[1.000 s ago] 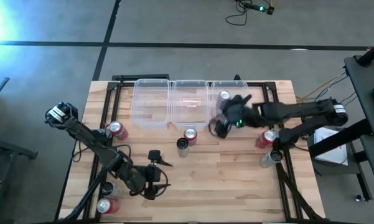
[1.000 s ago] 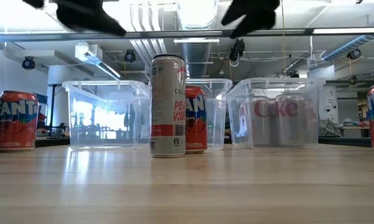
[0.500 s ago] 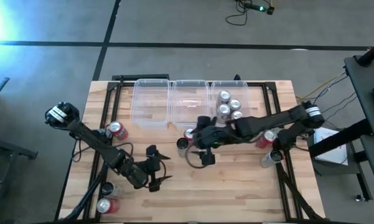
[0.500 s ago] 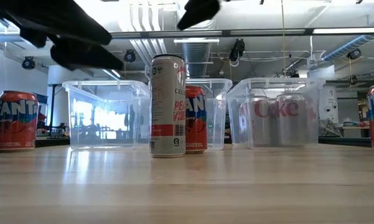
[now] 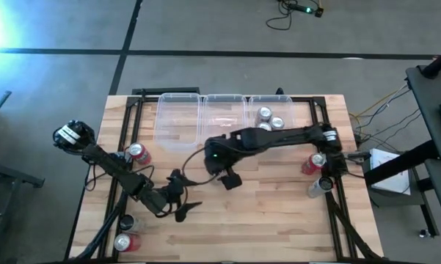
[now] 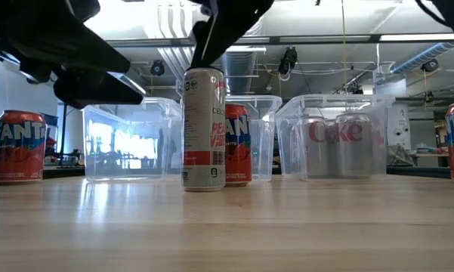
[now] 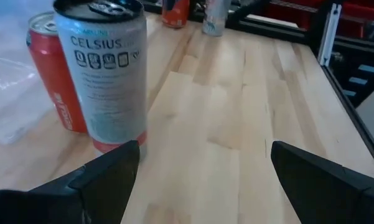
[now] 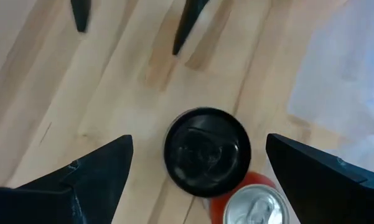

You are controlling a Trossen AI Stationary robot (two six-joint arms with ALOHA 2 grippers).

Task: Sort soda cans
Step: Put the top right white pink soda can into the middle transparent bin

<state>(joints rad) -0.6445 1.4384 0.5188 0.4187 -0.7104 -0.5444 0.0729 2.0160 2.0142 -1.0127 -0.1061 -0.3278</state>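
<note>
Table [image 5: 279, 213] same as before; big change is the right arm, swung from over the right-hand bin [image 5: 268, 110] out to the middle. Right gripper [image 5: 221, 167] now hangs over the tall Celsius can [image 6: 203, 128], jaws spread wide, nothing held, black lid [image 8: 206, 151] centred between its fingers. Looks like a drop-off finished and the next pick lined up. Left gripper [image 5: 185, 196] also open and empty, near that can. Silver cans [image 5: 270, 119] sit in the bin; red can [image 6: 238, 145] touches the Celsius can; other red ones scattered.
</note>
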